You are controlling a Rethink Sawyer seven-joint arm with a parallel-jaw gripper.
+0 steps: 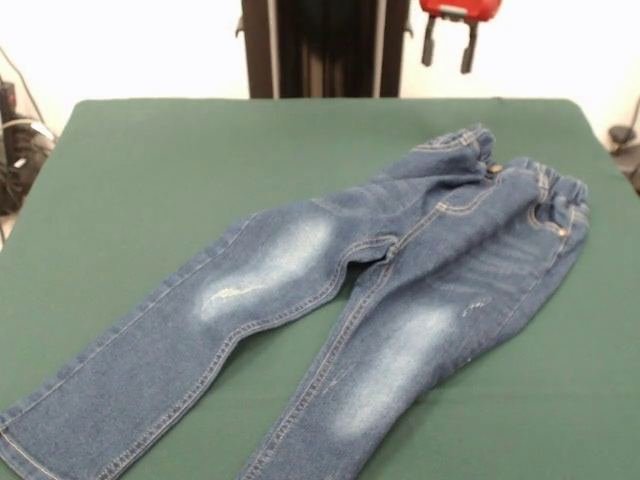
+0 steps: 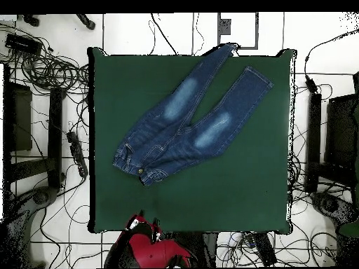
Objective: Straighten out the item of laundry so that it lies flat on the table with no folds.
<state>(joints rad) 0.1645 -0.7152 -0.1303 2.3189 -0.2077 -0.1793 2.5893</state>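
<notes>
- You find the jeans (image 1: 400,290) on the table (image 1: 150,170), lying slantwise: in the front view the waistband (image 1: 540,185) sits toward the right far side, and both legs run down to the near left.
- One hem (image 1: 40,445) reaches the near edge; in the overhead view a leg end (image 2: 226,50) lies at or just over the table's edge, so check for overhang.
- The gripper (image 1: 449,45) hangs at the far edge, clear of the cloth and well apart from it. Its two fingers stand spread with nothing between them: jaws open and empty.
- Fabric state: the legs lie mostly flat and splayed. The waistband is gathered and the hip area shows bunched ridges. You cannot tell whether a fold is tucked under there.
- Handling judgement: denim is soft but fairly heavy and stiff for cloth. It will drag rather than flutter, and the felt-like top will likely grip it, so lift slightly before pulling.
- Where to hold: pinch a waistband corner, where the elastic gathers stand proud of the table and give the fingers an edge. A flat thigh panel (image 1: 275,260) offers little to catch.
- Risk: pinching both layers drags the whole garment instead of spreading it.
</notes>
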